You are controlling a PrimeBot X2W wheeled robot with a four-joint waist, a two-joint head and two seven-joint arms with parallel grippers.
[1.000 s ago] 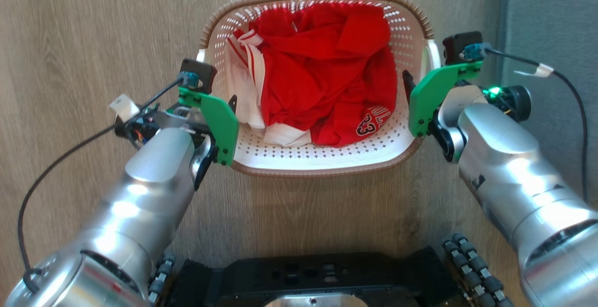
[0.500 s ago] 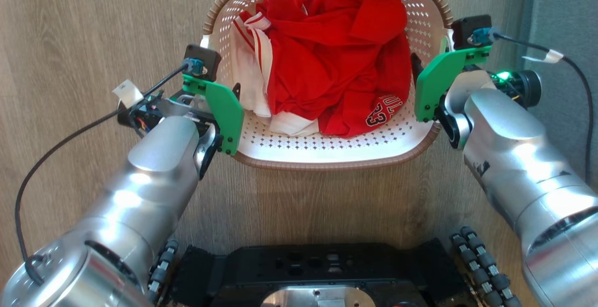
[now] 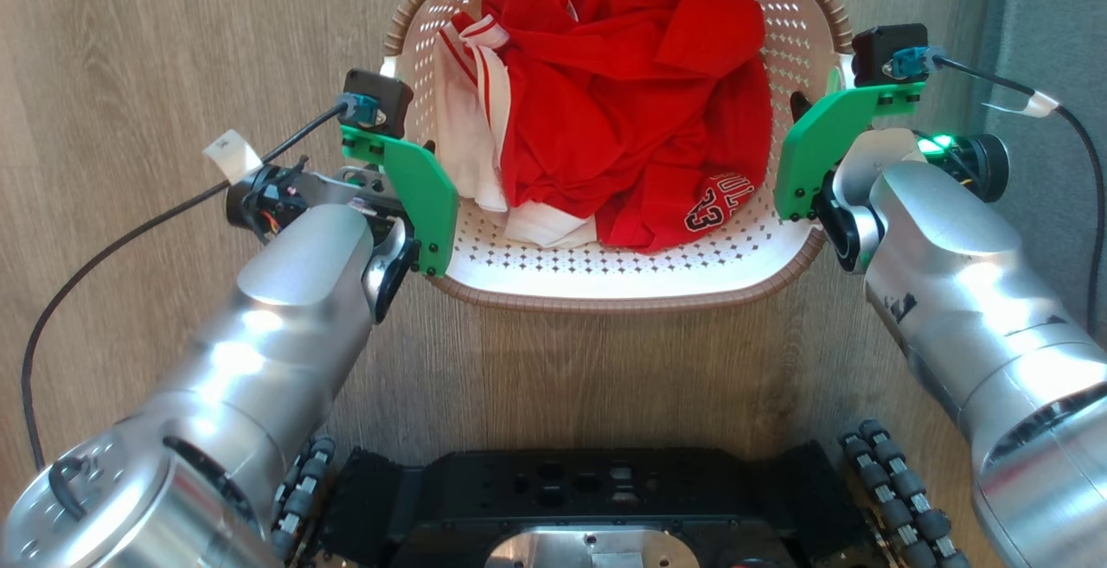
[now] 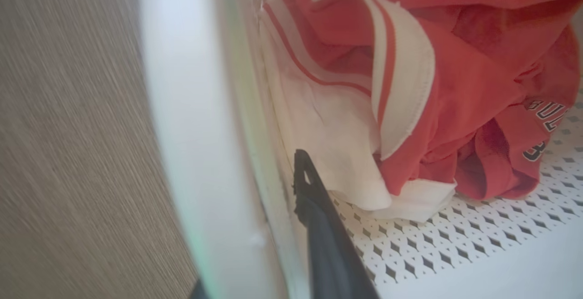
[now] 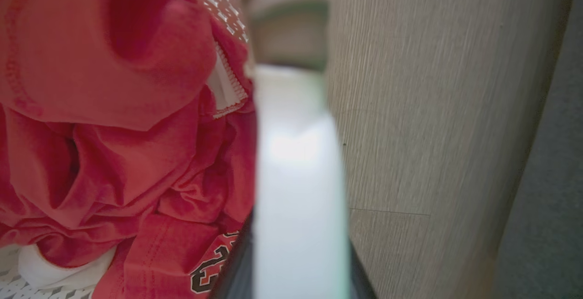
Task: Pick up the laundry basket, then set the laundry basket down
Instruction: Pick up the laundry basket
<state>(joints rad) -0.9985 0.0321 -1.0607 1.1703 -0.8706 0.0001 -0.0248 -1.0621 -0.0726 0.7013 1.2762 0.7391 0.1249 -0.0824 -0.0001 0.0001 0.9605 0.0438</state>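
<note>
Nearest, the black wheeled base (image 3: 588, 499). Beyond it is the small cream-white perforated plastic laundry basket (image 3: 605, 278) with a brown braided rim, on the wood-grain floor (image 3: 130, 75). The left gripper (image 3: 413, 162) is at the basket's left handle and the right gripper (image 3: 815, 117) at its right, each with jaws pinching the handle. Red and white clothing (image 3: 623, 101) lies inside. The pick-up appears under way; setting down remains. The basket looms larger than a second earlier, but it is probably still on the floor.

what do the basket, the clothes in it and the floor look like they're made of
The laundry basket looks like moulded plastic: smooth cream walls, punched holes, slight sheen. Its brown rim looks braided but is likely plastic. The clothing is soft fabric, red and white, creased and folded. The floor shows matt wood grain; real wood or laminate, cannot tell.
</note>
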